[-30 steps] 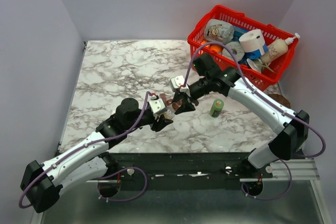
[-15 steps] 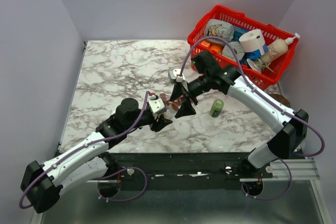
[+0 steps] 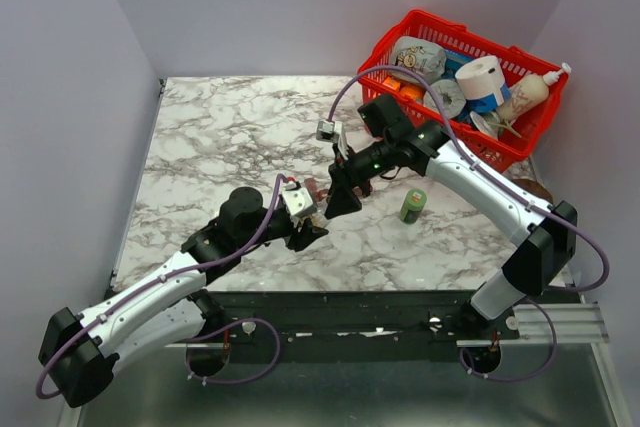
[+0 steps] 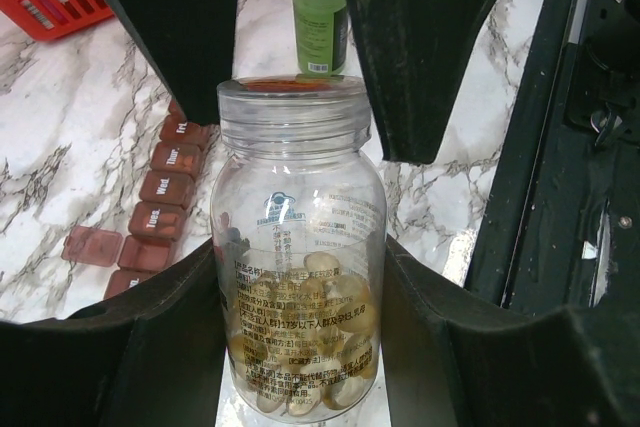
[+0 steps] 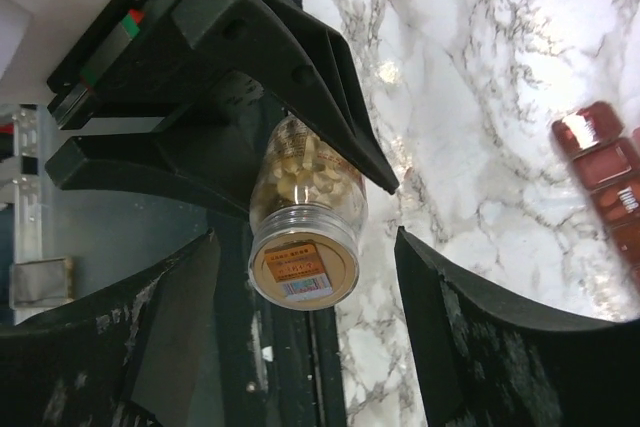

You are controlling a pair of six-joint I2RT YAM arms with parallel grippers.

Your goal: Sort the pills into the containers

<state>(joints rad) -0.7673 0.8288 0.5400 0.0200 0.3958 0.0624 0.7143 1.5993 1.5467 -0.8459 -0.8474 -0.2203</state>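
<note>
My left gripper (image 4: 300, 337) is shut on a clear bottle (image 4: 298, 247) with a tan cap, partly filled with pale yellow pills (image 4: 310, 332). It holds the bottle above the table, near the front middle (image 3: 320, 217). My right gripper (image 5: 305, 322) is open, with one finger on each side of the bottle's cap (image 5: 303, 267) and not touching it. In the top view the right gripper (image 3: 338, 199) points down-left at the bottle. The dark red pill organiser strip (image 4: 160, 202) lies on the marble just beyond the bottle, one lid flipped open. One end of it shows in the right wrist view (image 5: 605, 182).
A small green bottle (image 3: 413, 205) stands on the marble to the right of the grippers. A red mesh basket (image 3: 385, 47) full of items sits at the back right. The table's front edge and a black rail (image 4: 540, 147) lie close below the bottle.
The right wrist has turned. Its fingers now point down-left and straddle the bottle's cap. The left arm and the bottle have stayed in place.
</note>
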